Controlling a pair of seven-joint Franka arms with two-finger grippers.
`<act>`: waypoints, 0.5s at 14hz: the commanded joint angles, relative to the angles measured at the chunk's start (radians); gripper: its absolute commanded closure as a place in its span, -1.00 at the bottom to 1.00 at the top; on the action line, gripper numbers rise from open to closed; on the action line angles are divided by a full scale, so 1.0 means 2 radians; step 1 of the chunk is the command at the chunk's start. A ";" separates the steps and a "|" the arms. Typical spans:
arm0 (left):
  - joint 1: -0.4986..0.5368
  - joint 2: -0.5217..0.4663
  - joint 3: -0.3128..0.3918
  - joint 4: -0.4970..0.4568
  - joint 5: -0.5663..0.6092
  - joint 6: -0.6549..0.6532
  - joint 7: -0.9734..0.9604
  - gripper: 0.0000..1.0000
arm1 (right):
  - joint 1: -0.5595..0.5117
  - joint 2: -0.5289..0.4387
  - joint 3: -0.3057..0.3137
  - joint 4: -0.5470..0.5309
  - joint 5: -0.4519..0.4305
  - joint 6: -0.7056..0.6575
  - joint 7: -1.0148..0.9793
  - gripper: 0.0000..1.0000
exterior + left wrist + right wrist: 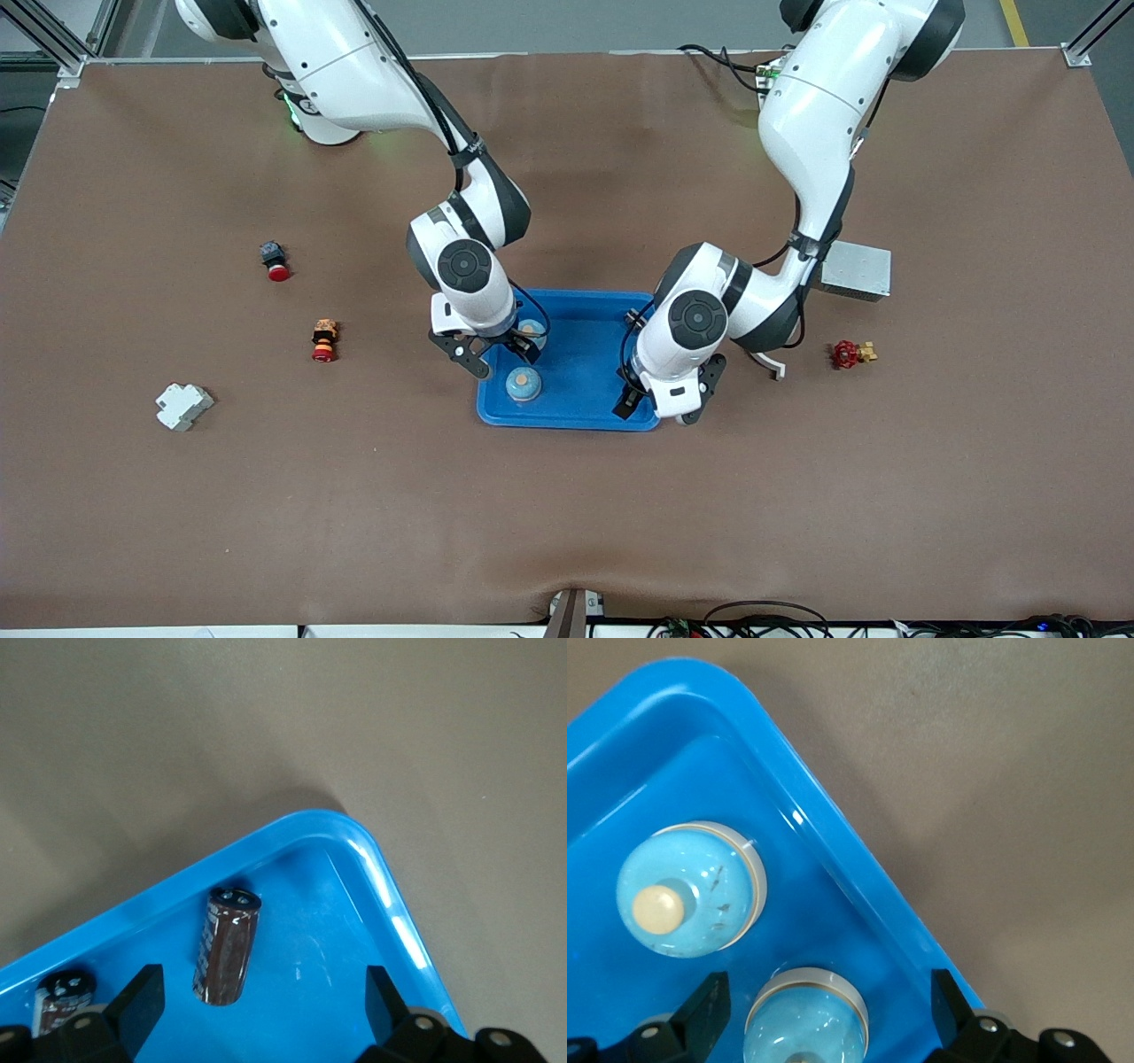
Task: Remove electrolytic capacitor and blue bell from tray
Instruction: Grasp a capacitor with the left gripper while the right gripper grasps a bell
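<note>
Both arms reach down over the blue tray [580, 354], left pincer [660, 409] and right pincer [502, 354] spread wide, empty

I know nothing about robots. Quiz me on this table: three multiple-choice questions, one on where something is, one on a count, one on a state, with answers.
1. Where do the bells sit?
A. In the blue tray
B. On the bare table
C. On the metal box

2. How many capacitors does the left wrist view show?
A. None
B. Two
C. Five

3. How do the right gripper's fingers stand?
A. Shut on a bell
B. Shut on nothing
C. Open, holding nothing

Answers:
1 A: both bells lie in the tray, at the right arm's end.
2 B: one capacitor in full, another at the picture's edge.
3 C: the right gripper is over the bells with fingers apart; the left gripper, over the capacitors, is open too.
</note>
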 commanded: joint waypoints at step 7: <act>-0.015 0.020 0.007 0.006 -0.002 0.017 -0.006 -1.00 | 0.025 0.017 -0.006 0.018 0.033 -0.006 0.013 -1.00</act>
